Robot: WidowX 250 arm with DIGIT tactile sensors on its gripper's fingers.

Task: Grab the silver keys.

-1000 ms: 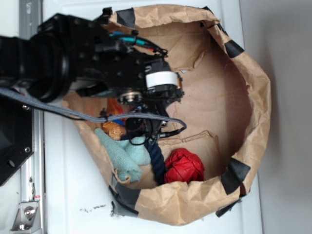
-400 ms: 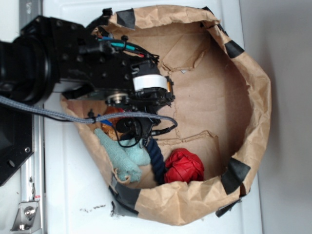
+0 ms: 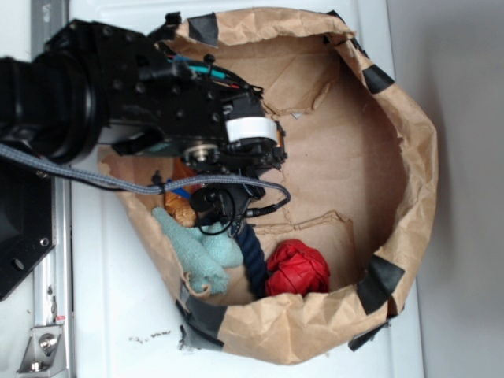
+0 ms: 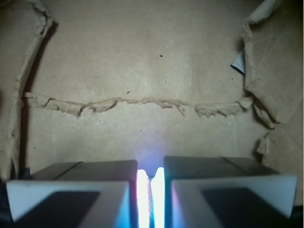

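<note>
Bare cardboard floor (image 4: 152, 61) ahead; toys (image 3: 236, 252) crowding one bag wall (image 3: 409, 197).

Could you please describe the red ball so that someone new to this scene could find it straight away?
Start with the big brown paper bag lying open in the exterior view. Along its bottom edge lie a pale green cloth, a dark blue rope and then the red ball. The ball is the only bright red, round thing there, with a woven-looking surface.
</note>
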